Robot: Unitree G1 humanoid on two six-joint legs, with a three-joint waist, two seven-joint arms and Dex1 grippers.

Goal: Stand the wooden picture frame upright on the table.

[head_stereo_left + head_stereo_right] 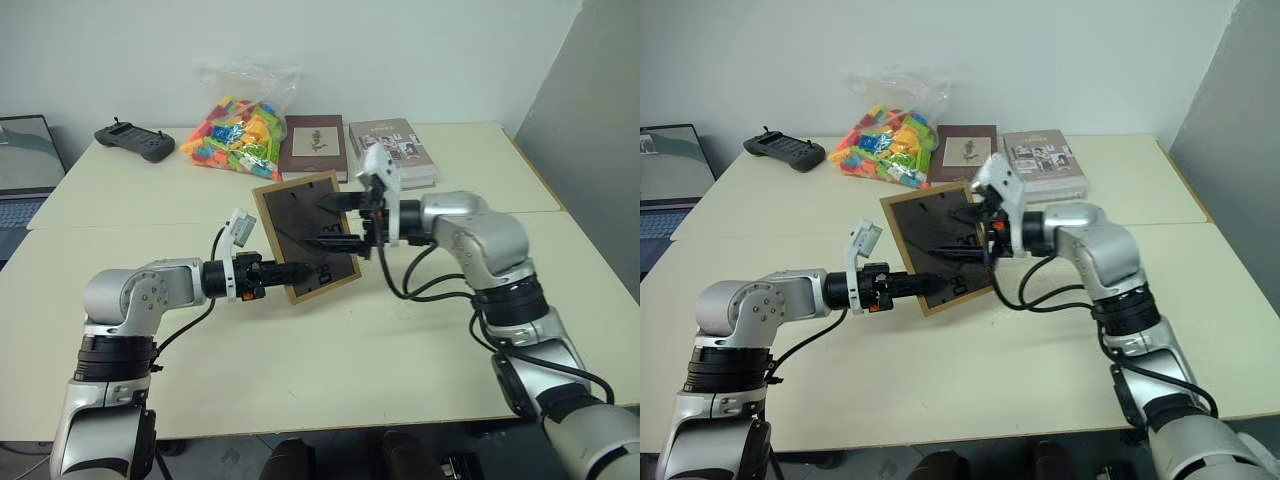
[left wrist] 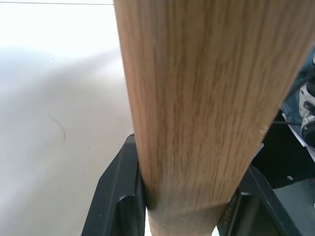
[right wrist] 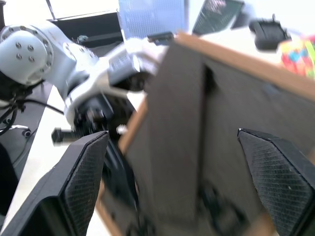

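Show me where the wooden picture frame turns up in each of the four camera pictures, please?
Left eye view: wooden picture frame mid-picture, tilted, dark back showing, between both grippers.
Right eye view: frame just left of centre, same pose.
Left wrist view: its light-wood edge rises between the left gripper fingers.
Right wrist view: its dark back lies between the open right gripper fingers.
Shared landmark: the cream table.

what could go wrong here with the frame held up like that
1. The wooden picture frame is tilted in the air, gripped at one edge by the left hand alone; it may swing or slip.
2. The right hand is open against the frame's dark back; pushing there could twist it out of the grip.
3. If dropped, it would likely land flat on the table, not standing.
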